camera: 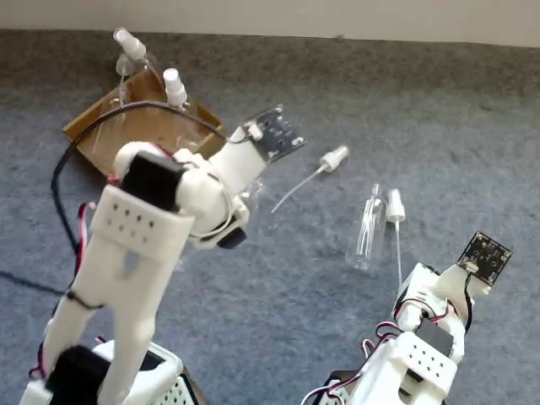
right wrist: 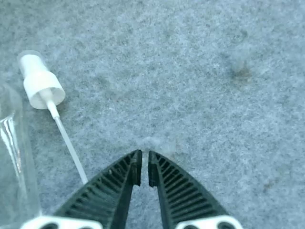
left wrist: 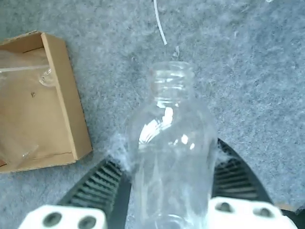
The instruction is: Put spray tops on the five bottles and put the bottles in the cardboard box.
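My left gripper (left wrist: 169, 160) is shut on a clear open-necked bottle (left wrist: 171, 138) and holds it above the grey carpet, just beside the cardboard box (left wrist: 71, 109). In the high view the box (camera: 89, 131) lies at the back left, with two capped bottles at its far side, one (camera: 131, 49) behind the other (camera: 175, 87). A loose spray top (camera: 334, 157) with a long tube lies mid-carpet. Another clear bottle (camera: 366, 228) lies beside a second spray top (camera: 395, 206). My right gripper (right wrist: 144, 168) is shut and holds nothing, low over the carpet near that spray top (right wrist: 40, 81) and bottle (right wrist: 14, 162).
Grey carpet covers the whole work area. The left arm (camera: 143, 245) spans the left side, with a black cable (camera: 59, 181) looping by the box. The right arm (camera: 434, 325) sits at the front right. Open carpet lies to the far right.
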`<state>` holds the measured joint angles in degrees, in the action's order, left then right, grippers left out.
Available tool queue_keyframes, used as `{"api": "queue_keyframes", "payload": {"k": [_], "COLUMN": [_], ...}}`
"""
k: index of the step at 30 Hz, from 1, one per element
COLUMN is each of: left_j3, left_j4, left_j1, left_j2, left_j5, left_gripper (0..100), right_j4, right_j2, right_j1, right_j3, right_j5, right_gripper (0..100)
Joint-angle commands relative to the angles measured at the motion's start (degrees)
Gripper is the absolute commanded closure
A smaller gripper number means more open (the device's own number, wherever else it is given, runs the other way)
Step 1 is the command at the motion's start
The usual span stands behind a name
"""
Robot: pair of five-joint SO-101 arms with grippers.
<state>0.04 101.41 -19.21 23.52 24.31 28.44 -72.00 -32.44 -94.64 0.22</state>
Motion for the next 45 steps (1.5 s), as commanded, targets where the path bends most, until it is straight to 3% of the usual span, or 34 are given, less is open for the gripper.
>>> {"api": "queue_keyframes", "payload": {"k": [1,4,10,17,23,29,36,42,45], "left_j3": [3.6,7.6,23.5,37.1,47.4,56.9,67.6,74.2,78.0], "left_j4": [-1.4,-2.5,-11.0,-23.2,-35.9,-45.5,-54.5,-55.0,-55.1], "left_j1": [-0.9,-0.9,-0.5,-0.5,-0.7,-0.6,-0.6,-0.4,-0.4], "left_j2": [9.7,16.0,25.2,35.9,43.4,51.1,61.1,72.0,77.3], "left_j5": [-0.6,-0.6,-1.5,-16.4,-16.8,-17.0,-17.0,-17.0,-17.0], "left_gripper": [90,90,90,90,90,90,90,90,90], "right_j4": [1.5,8.2,19.9,29.3,34.3,38.6,39.2,39.2,39.2], "right_j2": [-0.5,-0.7,-0.7,-0.3,-0.2,1.2,15.5,31.0,38.6], "right_j1": [0.7,1.5,9.8,12.0,12.1,14.2,16.1,16.1,16.1], "right_j3": [0.8,3.0,12.4,29.8,42.6,49.6,57.0,65.2,69.8], "right_j5": [0.7,0.7,0.7,0.7,1.1,6.0,5.9,5.9,5.9], "right_gripper": [96.4,96.3,96.3,96.3,96.3,96.3,96.3,96.1,90.4]}}
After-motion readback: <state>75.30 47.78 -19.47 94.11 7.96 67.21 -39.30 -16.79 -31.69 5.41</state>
